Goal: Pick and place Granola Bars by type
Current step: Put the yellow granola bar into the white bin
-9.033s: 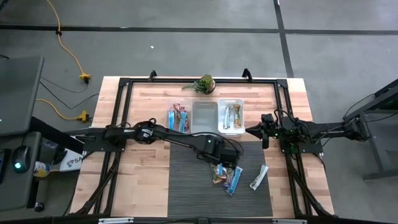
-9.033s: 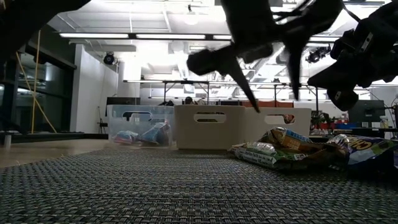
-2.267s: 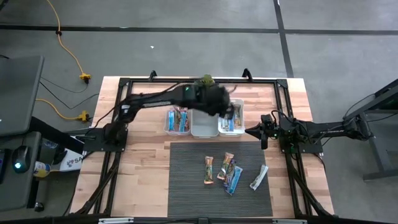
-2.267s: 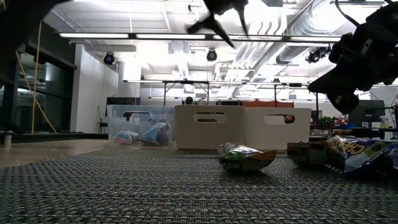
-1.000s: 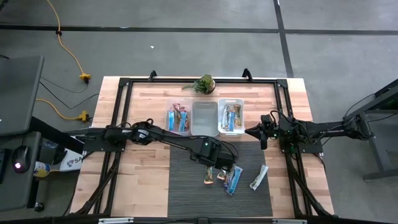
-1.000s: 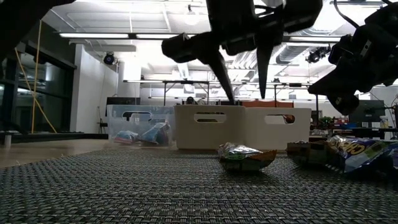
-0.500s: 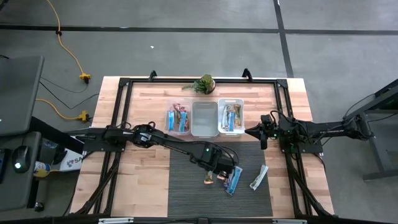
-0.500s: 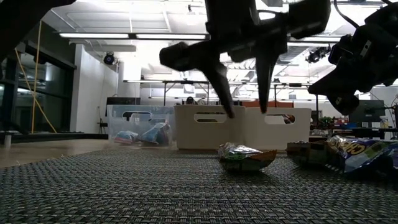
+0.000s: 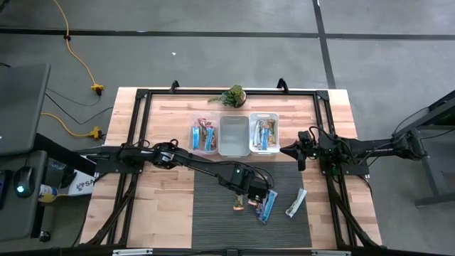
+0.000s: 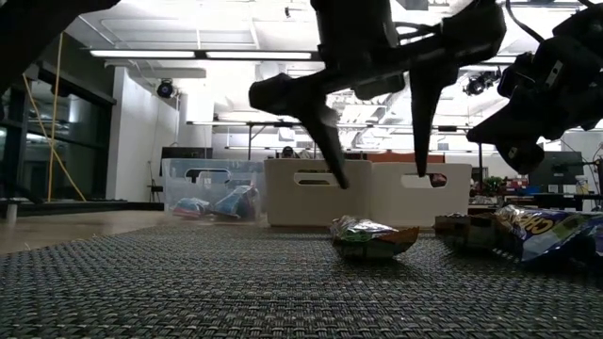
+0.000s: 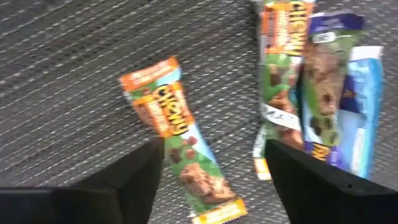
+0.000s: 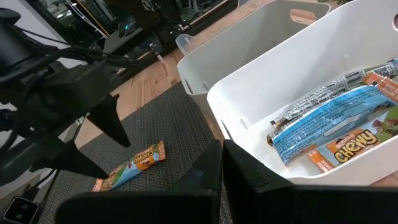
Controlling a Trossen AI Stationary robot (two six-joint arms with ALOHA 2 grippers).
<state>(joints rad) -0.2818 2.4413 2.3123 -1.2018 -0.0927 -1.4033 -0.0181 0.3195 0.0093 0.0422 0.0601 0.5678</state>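
Table [image 9: 163,206] of pale wood carries a dark woven mat [image 9: 213,213] at its front, with three bins in a row behind it. Left bin [image 9: 204,136] holds blue and red bars, the middle bin [image 9: 233,135] looks bare, and the right bin [image 9: 264,134] holds bars too. Left gripper [image 9: 257,195] hangs over the mat with jaws spread wide, gripping nothing, above loose granola bars [image 9: 257,205]; one orange bar [image 11: 180,140] lies between its fingers. Right gripper [image 9: 296,151] waits beside the right bin, jaws closed and empty.
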